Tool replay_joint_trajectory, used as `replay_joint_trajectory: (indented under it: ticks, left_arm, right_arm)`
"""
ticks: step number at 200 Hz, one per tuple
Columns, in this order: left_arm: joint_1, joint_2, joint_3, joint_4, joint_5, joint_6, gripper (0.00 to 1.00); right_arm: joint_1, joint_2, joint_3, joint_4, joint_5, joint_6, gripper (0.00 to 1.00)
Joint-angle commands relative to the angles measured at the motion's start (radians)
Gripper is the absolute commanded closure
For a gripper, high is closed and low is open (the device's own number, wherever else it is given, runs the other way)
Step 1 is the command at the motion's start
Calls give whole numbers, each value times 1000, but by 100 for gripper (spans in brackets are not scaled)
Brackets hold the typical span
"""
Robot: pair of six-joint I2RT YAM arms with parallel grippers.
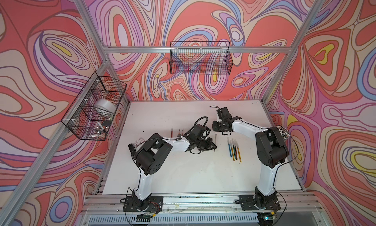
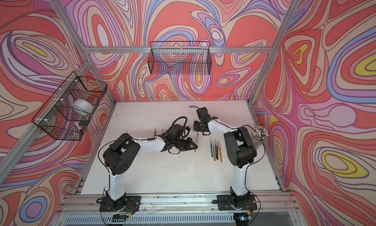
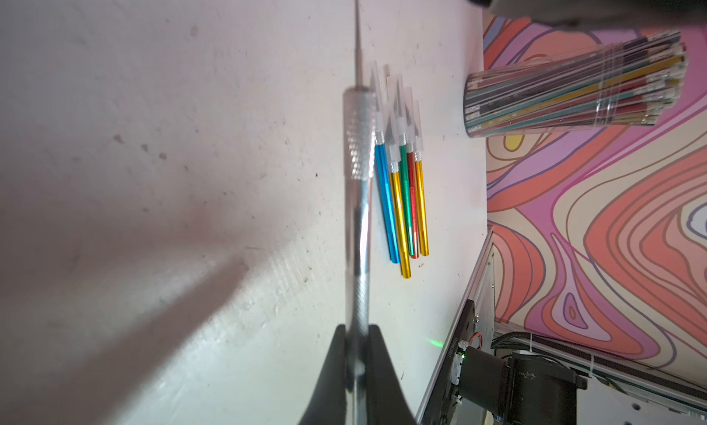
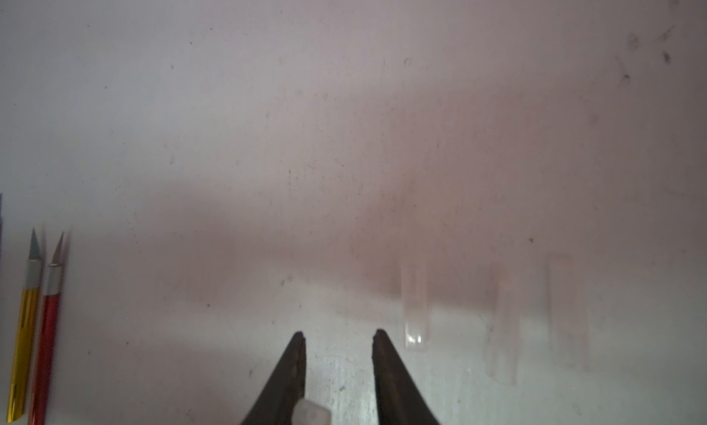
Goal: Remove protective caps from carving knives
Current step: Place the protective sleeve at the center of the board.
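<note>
Whitish, see-through and nearly lost against the pale table (image 4: 344, 98): three loose protective caps (image 4: 415, 304), lying side by side but apart, near the right gripper (image 4: 338, 350). Not to be made out in either top view. Fingers (image 4: 386, 373) of that gripper plainly apart. Between them, cut off by the picture's edge, a whitish lump (image 4: 311, 413) against one finger; too little showing to name it or to call it gripped. Off to one side, two bare-bladed carving knives (image 4: 25, 327), gold and red, side by side with a narrow gap between, handle ends cut off.

Left gripper (image 3: 357, 329) clamped on a silver-handled knife (image 3: 357, 212), blade bare, tip running out of the left wrist picture. Behind that knife and partly covered by it, five capped knives (image 3: 401, 197) bunched on the table: blue, gold, green, red, gold. Beyond them a clear cup (image 3: 574, 86) crammed with sticks, a dark blur just above it in the picture.

In a top view, cup largely hidden behind the right arm (image 1: 270, 145). Handle ends of the bare knives tucked behind the left arm (image 1: 177, 144). Two wire baskets (image 1: 200, 59) on the patterned walls.
</note>
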Motion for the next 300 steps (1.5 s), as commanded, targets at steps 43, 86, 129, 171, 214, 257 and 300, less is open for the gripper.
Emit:
replay_joint_trajectory:
  ticks: [43,86,129,171,214,257,300]
  left_arm:
    - [25,62,55,33,19,-23,99]
    - [39,84,66,54,17,-40,99]
    - [43,95,68,61,18,-45,99]
    - [44,97,55,68,15,-47,99]
    - [47,91,55,74,19,-47,99]
    - [45,74,46,75,31,-40,99]
    - [44,72,4,104,30,-54,99]
  right_arm:
    - [-2,-48,-29,13,-10,6,68]
    - [-2,-47,-33,10,-4,5,68]
    - [-2,-47,-37,5,12,5,68]
    - [-3,-51,-31,0,19,3,68]
    - [-2,-51,-27,-8,31,2,69]
    - [-2,-42,-18,-16,51,8,69]
    - [-2,-37,-1,-29,78,16,69]
